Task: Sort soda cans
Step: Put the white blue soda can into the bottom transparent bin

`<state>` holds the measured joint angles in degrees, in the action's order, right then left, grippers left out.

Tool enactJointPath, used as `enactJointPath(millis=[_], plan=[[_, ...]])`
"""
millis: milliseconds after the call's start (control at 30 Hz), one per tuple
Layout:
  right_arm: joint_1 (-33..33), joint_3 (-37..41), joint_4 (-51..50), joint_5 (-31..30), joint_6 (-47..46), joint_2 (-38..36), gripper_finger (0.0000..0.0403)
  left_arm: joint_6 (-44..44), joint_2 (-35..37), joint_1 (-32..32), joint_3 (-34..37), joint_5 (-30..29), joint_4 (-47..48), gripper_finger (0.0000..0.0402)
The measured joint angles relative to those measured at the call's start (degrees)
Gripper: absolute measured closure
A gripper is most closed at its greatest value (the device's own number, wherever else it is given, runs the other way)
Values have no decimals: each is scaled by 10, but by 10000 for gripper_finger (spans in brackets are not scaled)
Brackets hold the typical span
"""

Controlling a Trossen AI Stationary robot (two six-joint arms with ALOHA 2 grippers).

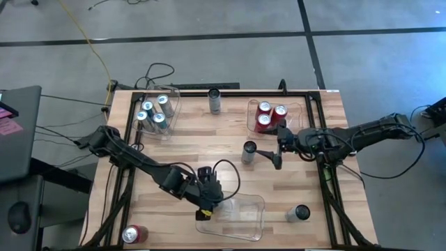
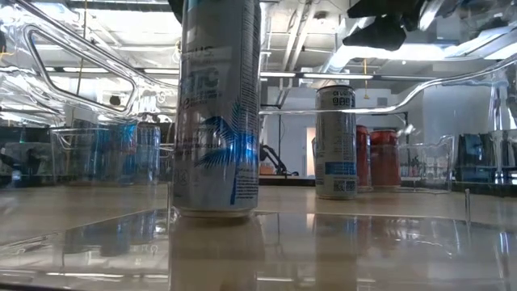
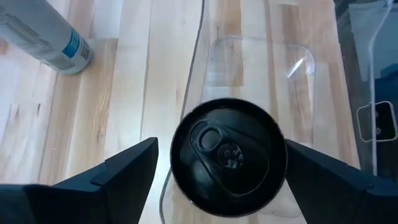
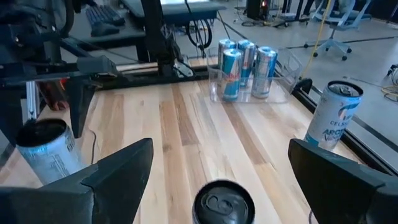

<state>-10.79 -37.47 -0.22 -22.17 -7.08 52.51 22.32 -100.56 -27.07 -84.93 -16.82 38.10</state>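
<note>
**Black can top between my left fingers**

Clear plastic bin (image 1: 244, 213) at near edge, walls hard to trace. My left gripper (image 3: 214, 168) spread wide round black-lidded can (image 3: 229, 155), pads not touching. Silver-blue cans (image 1: 155, 111) far left bin, red cans (image 1: 268, 115) far right. Right gripper (image 4: 221, 165) wide, empty, above dark can (image 4: 222, 202), partly cut off.
</note>
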Motion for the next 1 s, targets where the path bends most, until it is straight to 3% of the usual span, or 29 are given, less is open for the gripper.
enactJointPath(millis=[567, 1000], plan=[[38, 0, 21, -2, 81, 88, 11, 5, 74, 0, 0, -21, 1, 72], [58, 0, 3, 43, -20, 148, 3, -28, 134, -1, 0, -230, 21, 72]])
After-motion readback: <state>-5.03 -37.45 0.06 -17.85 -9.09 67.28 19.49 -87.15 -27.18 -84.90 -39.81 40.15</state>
